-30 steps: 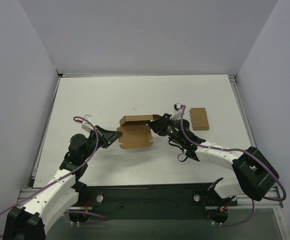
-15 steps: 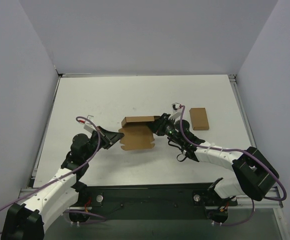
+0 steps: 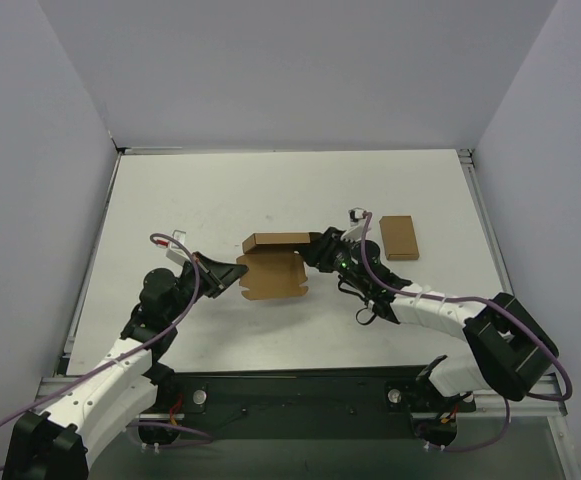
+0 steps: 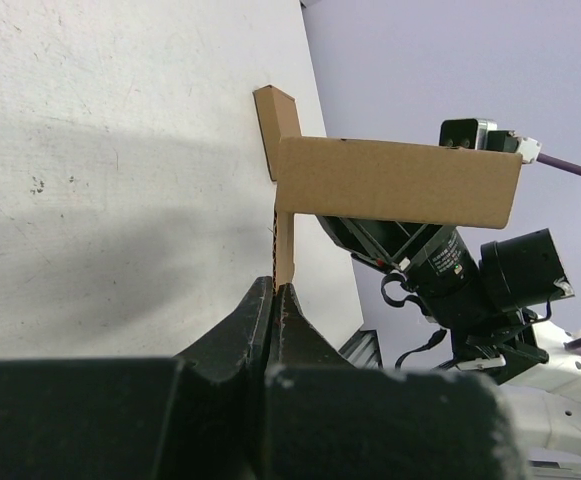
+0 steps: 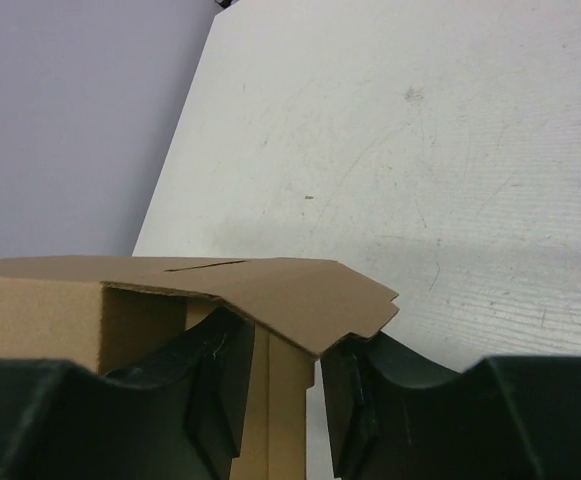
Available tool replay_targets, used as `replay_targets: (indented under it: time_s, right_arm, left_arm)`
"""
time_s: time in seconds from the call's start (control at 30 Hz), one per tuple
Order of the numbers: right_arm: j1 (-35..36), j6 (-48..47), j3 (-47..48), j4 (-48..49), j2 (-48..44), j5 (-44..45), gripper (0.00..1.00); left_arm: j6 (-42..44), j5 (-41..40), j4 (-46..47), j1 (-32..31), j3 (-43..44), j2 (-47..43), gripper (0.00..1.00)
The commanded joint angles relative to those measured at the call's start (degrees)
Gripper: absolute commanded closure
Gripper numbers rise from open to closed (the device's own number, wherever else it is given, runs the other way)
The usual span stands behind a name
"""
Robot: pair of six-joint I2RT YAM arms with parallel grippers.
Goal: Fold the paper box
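Observation:
The paper box [image 3: 273,272] is brown kraft cardboard, part folded, in the middle of the white table [image 3: 220,195]. Its back wall [image 3: 275,241] stands upright and its notched base lies flat. My left gripper [image 3: 238,272] is shut on the box's left edge. In the left wrist view the fingers [image 4: 260,310] pinch a thin cardboard strip [image 4: 284,240] below the raised wall [image 4: 400,182]. My right gripper [image 3: 317,250] is at the box's right end. In the right wrist view its fingers [image 5: 215,365] are open around a folded strip [image 5: 285,400] under a notched flap [image 5: 300,295].
A narrower plain brown cardboard rectangle [image 3: 398,237] lies flat just right of the right gripper. Grey walls enclose the table at the left, back and right. The arm bases and a dark rail [image 3: 300,395] sit at the near edge.
The left gripper has shifted slightly right with the box's left edge. The box and the right gripper have barely moved.

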Motion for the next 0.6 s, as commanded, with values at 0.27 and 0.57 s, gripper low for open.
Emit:
replay_targets:
  time_s: [0.27,0.57]
  right_arm:
    - [-1.47,0.16,0.54,6.71,3.24,-1.06,0.65]
    - [-1.56,3.49,2.3,10.14,4.2,-4.93,0.63]
  left_arm:
    - [-1.33,-0.01,2.32,-0.52,1.25,-1.55,1.0]
    - [-1.69,-0.36,3.46,-1.14,0.29,-0.67,1.0]
